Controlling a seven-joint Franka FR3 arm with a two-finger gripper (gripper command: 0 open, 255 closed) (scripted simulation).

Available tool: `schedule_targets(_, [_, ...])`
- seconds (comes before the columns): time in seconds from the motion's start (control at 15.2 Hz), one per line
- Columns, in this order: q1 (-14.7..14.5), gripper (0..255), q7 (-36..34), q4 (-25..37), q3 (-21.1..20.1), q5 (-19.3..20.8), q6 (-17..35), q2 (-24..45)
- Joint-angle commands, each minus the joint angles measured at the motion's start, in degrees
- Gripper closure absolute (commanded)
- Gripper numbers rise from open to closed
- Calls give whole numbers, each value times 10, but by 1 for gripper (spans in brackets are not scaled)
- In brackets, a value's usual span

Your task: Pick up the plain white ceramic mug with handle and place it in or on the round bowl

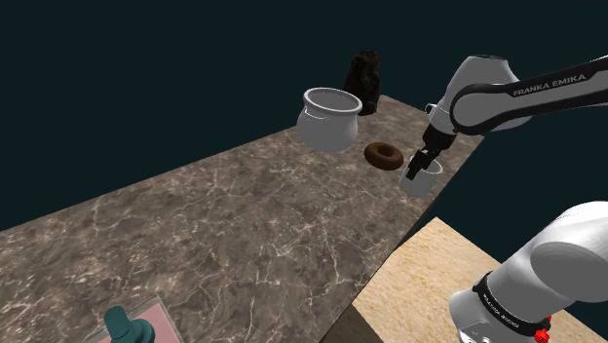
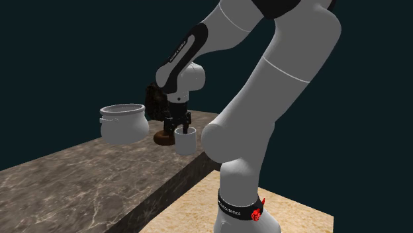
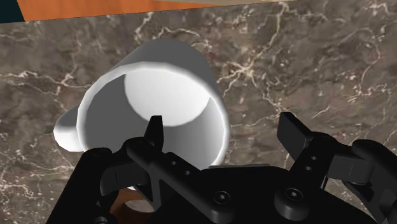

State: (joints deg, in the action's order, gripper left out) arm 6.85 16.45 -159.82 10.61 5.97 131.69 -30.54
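Observation:
A plain white mug [image 1: 426, 182] stands upright near the marble counter's edge, its handle stub pointing away from the fingers in the wrist view. My black gripper [image 1: 418, 170] hangs right over it, open. In the wrist view one finger [image 3: 154, 131] is inside the mug [image 3: 153, 95] and the other finger [image 3: 293, 135] is outside, so the gripper [image 3: 222, 132] straddles the mug's wall without clasping it. The round grey-white bowl [image 1: 329, 118] sits further back on the counter, to the shoulder view's left of the mug. From the second exterior view the gripper [image 2: 177, 124], mug [image 2: 186, 140] and bowl [image 2: 124, 124] stand in a row.
A brown doughnut [image 1: 383, 155] lies between bowl and mug. A dark figurine [image 1: 363, 81] stands behind the bowl at the counter's far end. A teal object [image 1: 127, 329] sits at the near left. The counter edge [image 1: 409, 229] drops to the tan stand top [image 1: 438, 278].

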Motion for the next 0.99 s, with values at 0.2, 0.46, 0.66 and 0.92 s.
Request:
schedule_targets(0.2, [0, 255, 0, 0, 0, 0, 0, 0])
schedule_targets(0.46, [0, 255, 0, 0, 0, 0, 0, 0])
schedule_targets(0.66, [0, 255, 0, 0, 0, 0, 0, 0])
schedule_targets(0.92, [0, 255, -1, 13, -3, -1, -30, -17])
